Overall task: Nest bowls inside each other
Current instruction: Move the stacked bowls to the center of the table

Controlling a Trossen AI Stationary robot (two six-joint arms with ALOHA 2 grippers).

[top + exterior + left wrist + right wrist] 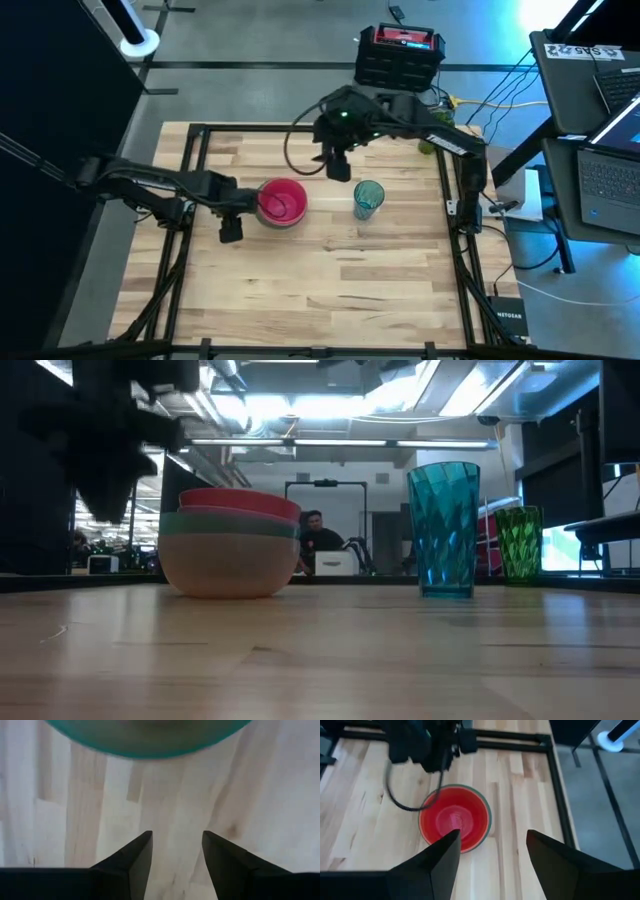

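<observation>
A stack of nested bowls [282, 202] rests by its base on the wooden table, left of centre. In the low view the stack [230, 545] shows a pale pink bowl outermost, a green rim above it and a coral rim on top. The right wrist view looks into its red inside [455, 817]. My left gripper [230, 228] points down beside the stack's near left side. It is open over bare wood [175, 837], with the green rim [145, 740] just ahead. My right gripper [338, 165] hangs open [492, 835] high above the table, behind the stack.
A tall teal cup [368, 198] stands right of the stack, also in the low view [443, 530]. A small green cup [518, 542] stands near the far right corner. A black frame [455, 190] rims the table. A person [318, 535] sits in the room beyond.
</observation>
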